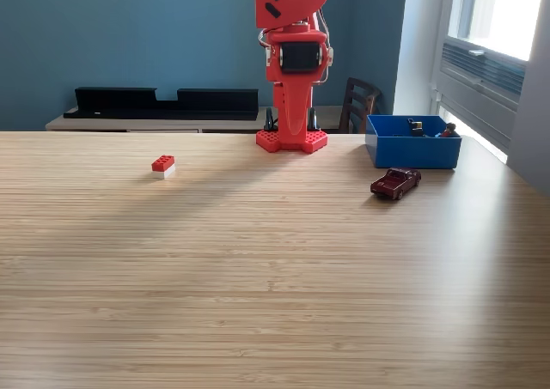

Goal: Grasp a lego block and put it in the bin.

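In the exterior view, a wide table [258, 277] with a light wood-grain top fills most of the frame. At its far edge, near the middle, stands the red arm [292, 63] on a red base [291, 140] bolted or clamped to the tabletop; the arm runs out of the top of the frame, so its gripper is out of sight and I cannot tell whether the fingers are released or clenched. 1 lego block [163, 166], red on top with a white layer beneath, sits on the table toward the exterior view's left, well apart from the arm's base and untouched. The blue bin [412, 144] rests on the table at the exterior view's right, near the far edge, open-topped with low walls; a few small dark items [430, 129] show above its rim, too small to identify. Just in front of the bin, not touching it, lies 1 dark red toy car [395, 183], angled across the grain. Behind the table a long black tray [163, 103] lies on a low surface against the blue wall [129, 37], and the back of a dark wooden chair [358, 104] shows between the arm and the bin. A bright window [503, 11] is at the exterior view's right.
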`<state>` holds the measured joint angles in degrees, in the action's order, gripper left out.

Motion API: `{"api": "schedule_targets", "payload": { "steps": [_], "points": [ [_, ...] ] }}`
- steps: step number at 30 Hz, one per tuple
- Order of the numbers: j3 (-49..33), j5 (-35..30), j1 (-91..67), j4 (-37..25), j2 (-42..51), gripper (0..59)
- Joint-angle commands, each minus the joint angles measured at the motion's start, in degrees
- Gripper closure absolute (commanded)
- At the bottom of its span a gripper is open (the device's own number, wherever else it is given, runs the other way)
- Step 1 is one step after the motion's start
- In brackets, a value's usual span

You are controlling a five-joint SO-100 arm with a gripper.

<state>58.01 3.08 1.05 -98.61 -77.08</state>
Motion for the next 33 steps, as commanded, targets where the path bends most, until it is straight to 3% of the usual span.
{"api": "schedule_targets", "payload": {
  "steps": [1, 11, 18, 23, 33],
  "points": [
    [-2.37, -0.88, 2.37, -0.70, -2.20, 58.5],
    [-5.45, 0.18, -6.42, -0.70, -2.11, 58.5],
    [-2.11, -0.44, -18.02, -0.70, -2.11, 58.5],
    [0.53, 2.81, -25.14, -0.44, -2.11, 58.4],
    [12.39, 11.07, -33.13, 5.89, -5.01, 40.5]
  ]
}}
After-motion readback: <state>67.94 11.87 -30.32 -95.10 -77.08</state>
